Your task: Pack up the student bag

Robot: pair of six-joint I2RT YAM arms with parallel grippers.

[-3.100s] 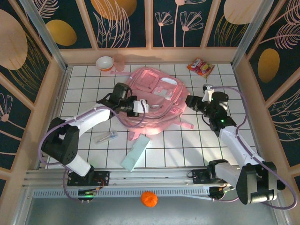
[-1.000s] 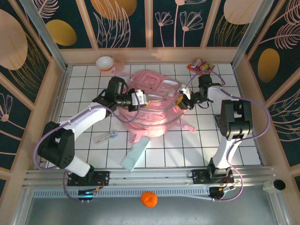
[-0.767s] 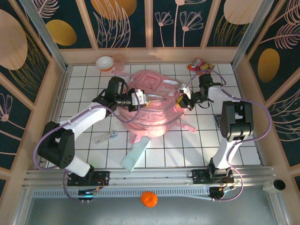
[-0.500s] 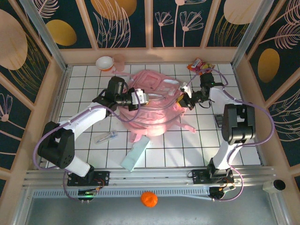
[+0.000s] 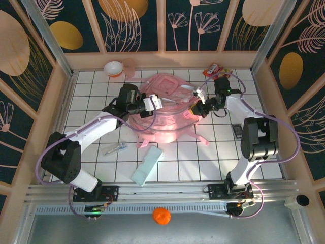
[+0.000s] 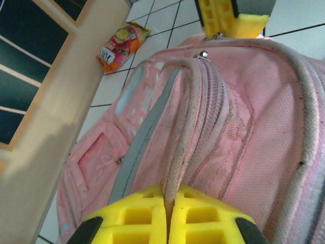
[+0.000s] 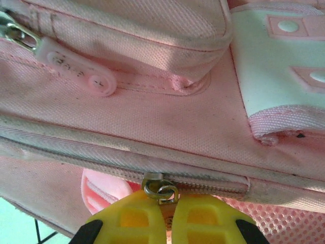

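The student bag (image 5: pixel 165 114) is a big pink backpack lying in the middle of the tiled floor. My left gripper (image 5: pixel 152 103) is at its left upper side, shut on a pale piped seam of the bag (image 6: pixel 185 127) beside a zipper track; the yellow fingertips (image 6: pixel 132 213) pinch the seam between them. My right gripper (image 5: pixel 197 109) is at the bag's right side, shut on a metal zipper pull (image 7: pixel 160 188) at the end of a zipper track. In the left wrist view the right gripper's yellow fingers (image 6: pixel 228 18) show at the bag's far edge.
A snack packet (image 5: pixel 216 71) lies at the back right and a small bowl (image 5: pixel 113 67) at the back left. A pale green box (image 5: pixel 147 163) and a small pen-like item (image 5: pixel 116 148) lie in front of the bag. Wooden walls (image 5: pixel 40 117) enclose the floor.
The right arm has swung from the right to the bag's right edge and its jaws have shut on the zipper pull. The left gripper keeps its hold, and the bag has bunched up between the two.
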